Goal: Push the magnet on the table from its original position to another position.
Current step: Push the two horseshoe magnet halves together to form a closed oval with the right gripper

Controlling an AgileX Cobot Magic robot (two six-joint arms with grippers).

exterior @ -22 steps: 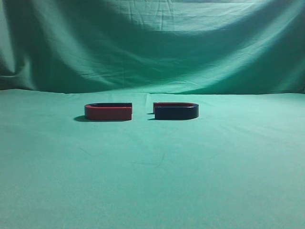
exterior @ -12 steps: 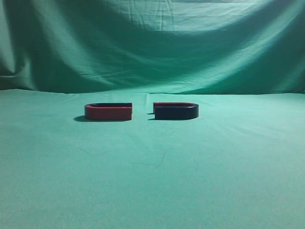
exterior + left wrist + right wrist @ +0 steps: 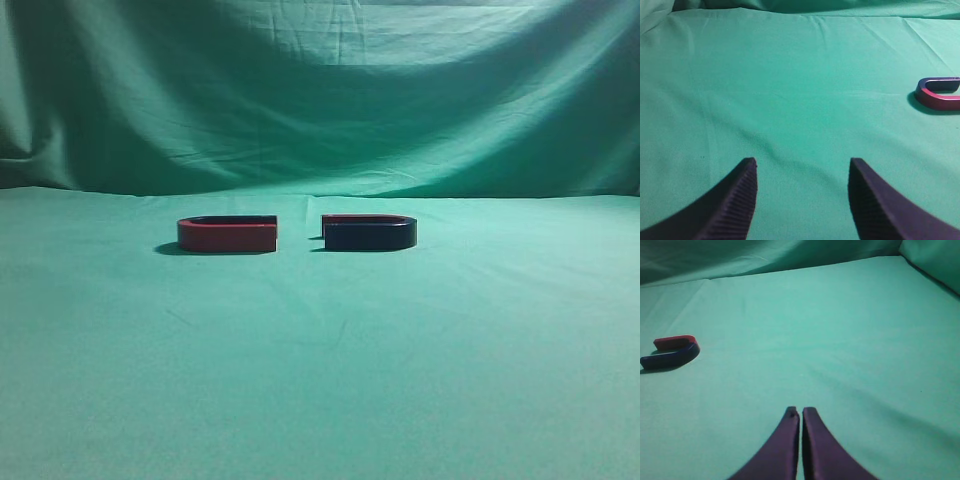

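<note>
The magnet (image 3: 369, 233) lies flat at centre frame on the table (image 3: 400, 380), long axis left–right, appearing left of and beyond the right gripper (image 3: 801, 412), fingers pressed together, probably the nearer arm; the left gripper (image 3: 802, 172) stands apart.

Two U-shaped magnets are being shown on one table (image 3: 320, 380): one dark navy magnet (image 3: 369, 233) and one red magnet (image 3: 227, 234), the red one lying at nine o'clock of the navy one. Two grippers are being counted, one per wrist view: the left gripper (image 3: 802, 170), with two fingers spread apart, and the right gripper (image 3: 801, 412), with two fingers pressed together.
</note>
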